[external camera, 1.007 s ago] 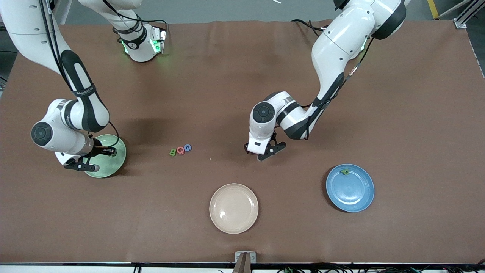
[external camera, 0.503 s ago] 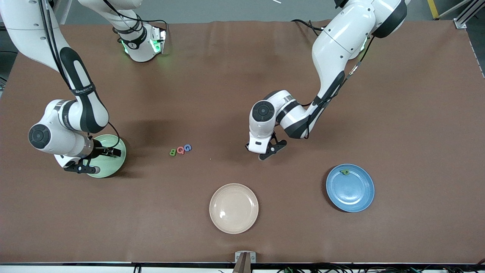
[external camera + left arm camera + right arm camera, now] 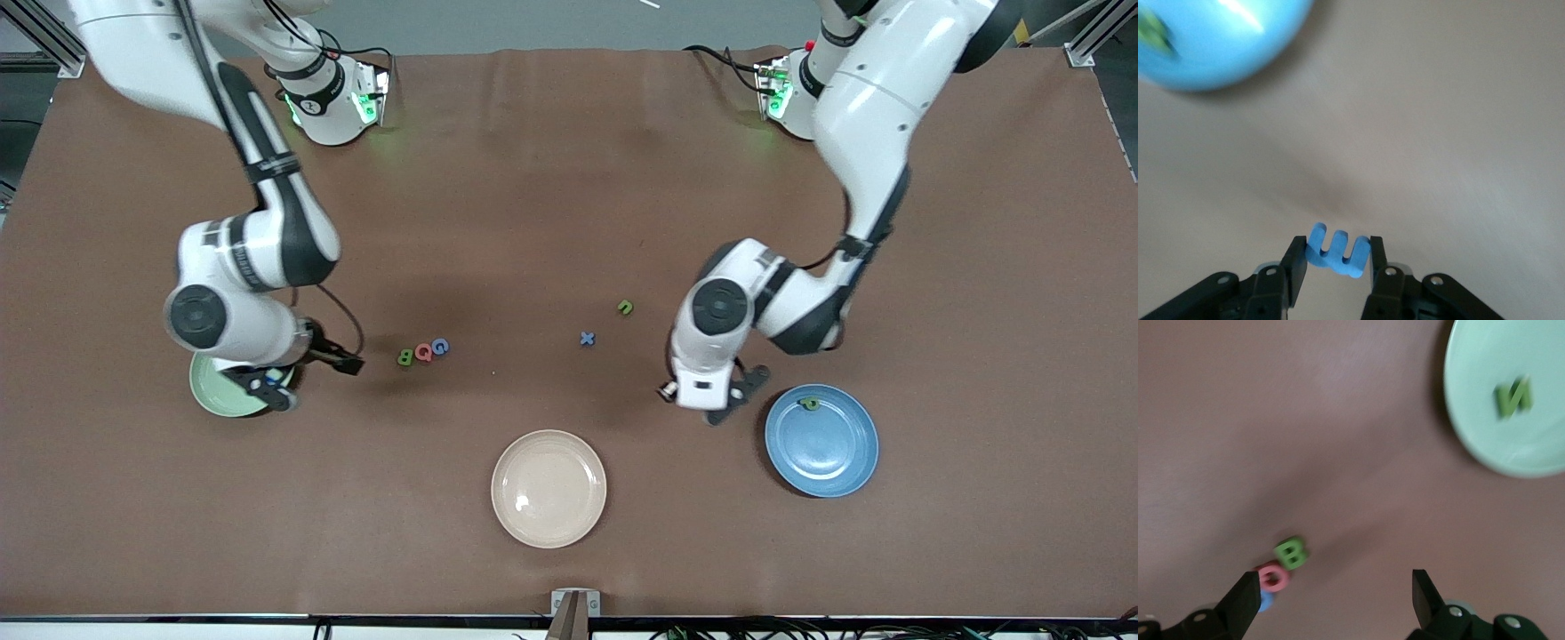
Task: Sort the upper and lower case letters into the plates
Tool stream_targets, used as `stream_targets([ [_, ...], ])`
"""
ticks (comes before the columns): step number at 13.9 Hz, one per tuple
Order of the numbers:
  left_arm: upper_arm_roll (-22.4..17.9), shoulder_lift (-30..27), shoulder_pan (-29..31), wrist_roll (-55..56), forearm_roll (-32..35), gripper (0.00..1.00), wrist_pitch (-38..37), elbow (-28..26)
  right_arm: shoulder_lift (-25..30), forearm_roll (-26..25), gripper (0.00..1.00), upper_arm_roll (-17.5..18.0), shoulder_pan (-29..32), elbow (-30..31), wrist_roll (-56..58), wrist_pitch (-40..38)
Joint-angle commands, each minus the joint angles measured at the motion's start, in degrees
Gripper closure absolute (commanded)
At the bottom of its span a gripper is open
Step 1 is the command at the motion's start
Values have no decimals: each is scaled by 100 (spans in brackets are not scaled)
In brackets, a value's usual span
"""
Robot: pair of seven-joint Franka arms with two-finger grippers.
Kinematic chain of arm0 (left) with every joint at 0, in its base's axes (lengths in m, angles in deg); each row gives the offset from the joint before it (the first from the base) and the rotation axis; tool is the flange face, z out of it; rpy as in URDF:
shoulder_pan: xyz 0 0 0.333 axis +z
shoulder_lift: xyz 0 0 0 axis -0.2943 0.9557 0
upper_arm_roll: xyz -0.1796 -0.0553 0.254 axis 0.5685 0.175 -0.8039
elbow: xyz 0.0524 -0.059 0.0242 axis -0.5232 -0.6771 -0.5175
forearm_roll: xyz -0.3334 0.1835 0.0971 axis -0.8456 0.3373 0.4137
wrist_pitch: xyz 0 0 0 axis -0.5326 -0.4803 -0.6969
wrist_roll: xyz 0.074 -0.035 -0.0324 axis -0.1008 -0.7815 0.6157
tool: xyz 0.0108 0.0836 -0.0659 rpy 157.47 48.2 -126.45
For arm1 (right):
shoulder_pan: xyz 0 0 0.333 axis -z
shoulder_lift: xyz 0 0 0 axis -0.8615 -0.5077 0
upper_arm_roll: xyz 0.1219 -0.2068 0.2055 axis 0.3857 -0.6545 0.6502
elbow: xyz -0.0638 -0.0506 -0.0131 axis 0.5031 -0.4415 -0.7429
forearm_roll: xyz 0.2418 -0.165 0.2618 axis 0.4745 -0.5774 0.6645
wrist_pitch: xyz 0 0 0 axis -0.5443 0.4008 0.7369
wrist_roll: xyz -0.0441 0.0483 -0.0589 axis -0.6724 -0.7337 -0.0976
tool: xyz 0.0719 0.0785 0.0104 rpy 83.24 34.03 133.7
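- Left gripper (image 3: 1337, 257) is seen clamped on a blue letter (image 3: 1337, 250), held over bare table (image 3: 569, 178) just beside the blue plate (image 3: 831, 453).
- 1 small green letter (image 3: 809, 404) is noted on that plate's rim area.
- Right gripper (image 3: 1338, 597) is seen spread wide and holding nothing, beside the mint green plate (image 3: 213, 396), which carries a green N (image 3: 1513, 396).
- 3 letters, green B (image 3: 405, 357), red Q (image 3: 423, 352) and blue G (image 3: 440, 346), are found touching in a row mid-table.
- A blue x (image 3: 587, 338) and a green n (image 3: 625, 308) are recorded near each other, apart from the row.
- 1 cream plate (image 3: 548, 488) is recorded nearest the front camera.

green B (image 3: 1292, 553), green N (image 3: 1513, 397)
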Motion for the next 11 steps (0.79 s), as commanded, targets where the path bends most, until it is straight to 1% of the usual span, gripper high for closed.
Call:
stream_targets([
  [1,30,-261,615,-955,-11,98,-270,-184,-31,28,0,-38,-382,57,-1204,350],
  [4,30,-209,1230,-1843,33,96,-271,-210,-400,28,0,-38,-673,66,-2016,1017],
  [5,30,-182,1424,-2116,103,93,-262,-202,-505,28,0,-38,-708,66,-2035,1150],
  [6,39,-139,1573,-2380,130,79,-244,-201,-593,36,0,-38,-752,66,-2070,1299],
  [7,39,-103,1601,-2504,130,44,-235,-201,-690,36,0,-38,-813,83,-2174,1449],
  [8,39,-103,1601,-2479,130,0,-227,-210,-769,28,1,-38,-858,84,-2280,1546],
  [11,109,-164,1470,-2243,51,0,-279,-289,-910,28,8,-38,-990,110,-2325,1652],
])
